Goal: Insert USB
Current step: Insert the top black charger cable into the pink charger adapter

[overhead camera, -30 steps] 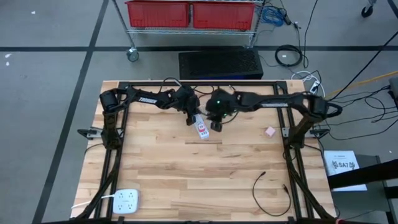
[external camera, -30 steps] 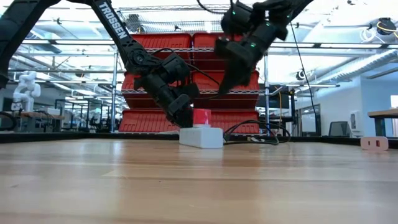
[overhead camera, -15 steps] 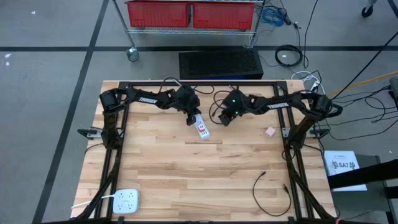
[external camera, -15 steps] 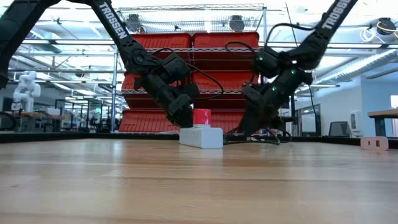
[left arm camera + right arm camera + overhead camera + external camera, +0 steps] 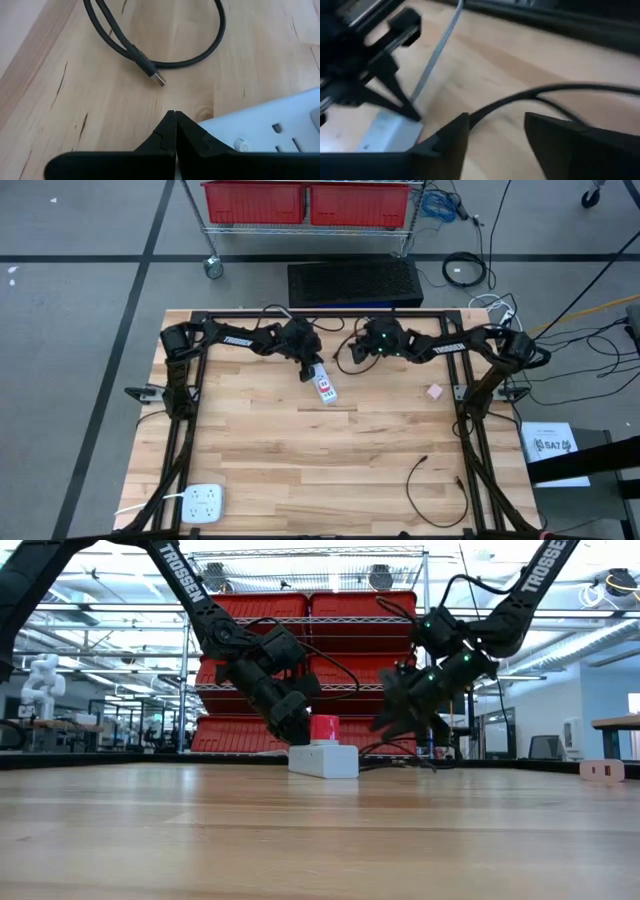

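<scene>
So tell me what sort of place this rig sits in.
Probably a robotics lab or workshop: wire shelving with red bins behind the wooden table, exposed ceiling ducts, loose cables on a grey concrete floor.

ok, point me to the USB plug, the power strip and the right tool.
USB plug (image 5: 159,79), left wrist view, metal tip.
Power strip (image 5: 322,760), low view, white side.
Right tool (image 5: 495,131), right wrist view, gap between fingers.
</scene>
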You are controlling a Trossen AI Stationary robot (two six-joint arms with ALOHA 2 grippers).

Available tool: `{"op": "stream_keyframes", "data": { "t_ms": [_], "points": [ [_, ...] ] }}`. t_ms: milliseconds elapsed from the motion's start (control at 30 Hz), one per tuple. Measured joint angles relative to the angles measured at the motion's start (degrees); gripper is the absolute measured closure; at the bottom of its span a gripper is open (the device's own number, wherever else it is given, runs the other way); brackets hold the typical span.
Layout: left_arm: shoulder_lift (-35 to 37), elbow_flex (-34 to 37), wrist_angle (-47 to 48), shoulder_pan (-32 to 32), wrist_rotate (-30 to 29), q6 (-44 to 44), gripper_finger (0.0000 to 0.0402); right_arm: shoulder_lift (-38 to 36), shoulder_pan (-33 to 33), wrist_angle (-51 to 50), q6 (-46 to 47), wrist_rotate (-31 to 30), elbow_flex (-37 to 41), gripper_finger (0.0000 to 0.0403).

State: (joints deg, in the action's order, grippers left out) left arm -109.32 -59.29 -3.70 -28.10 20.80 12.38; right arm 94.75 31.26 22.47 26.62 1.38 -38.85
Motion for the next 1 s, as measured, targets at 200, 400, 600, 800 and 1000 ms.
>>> {"op": "stream_keyframes", "data": {
  "t_ms": [200, 400, 600, 800, 1000],
  "points": [
    [0.0, 0.0, -0.1, 0.0, 0.0, 0.0, 0.0400, 0.9, -0.2, -0.5, 7.0, 3.4, 0.0, 0.0306],
    [0.0, 0.0, -0.7, 0.0, 0.1, -0.1, 0.0400, 1.2, -1.5, 0.4, 12.5, -0.8, 0.0, 0.0237],
    [0.0, 0.0, -0.8, 0.0, 0.1, -0.2, 0.0400, 5.5, -1.5, 5.2, 19.3, -2.8, -0.2, 0.0158],
    [0.0, 0.0, -0.7, 0.0, 0.1, -0.2, 0.0400, 12.0, -1.5, 6.5, 20.7, -3.8, -4.5, 0.0148],
    [0.0, 0.8, 0.1, 0.0, 0.1, -0.2, 0.0400, 12.5, -0.1, 3.6, 10.6, -0.8, -6.3, 0.0171]
  ]
}}
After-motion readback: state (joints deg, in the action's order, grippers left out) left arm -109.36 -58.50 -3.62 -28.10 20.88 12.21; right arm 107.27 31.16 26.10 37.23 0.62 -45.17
